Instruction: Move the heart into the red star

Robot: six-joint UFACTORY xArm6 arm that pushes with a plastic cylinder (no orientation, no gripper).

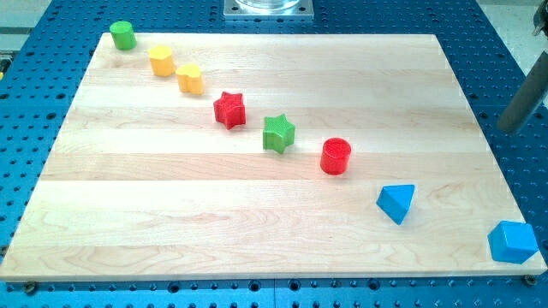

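The yellow heart (190, 78) lies on the wooden board (171, 197) at the upper left. The red star (229, 109) lies just to its lower right, with a small gap between them. My rod enters at the view's right edge, and my tip (505, 128) is past the board's right edge over the blue perforated table, far from the heart and the star. It touches no block.
The blocks form a diagonal line from upper left to lower right: green cylinder (122, 35), yellow hexagon (161, 61), then the heart and star, green star (278, 133), red cylinder (336, 156), blue triangle (396, 204). A blue block (513, 242) sits at the lower right corner.
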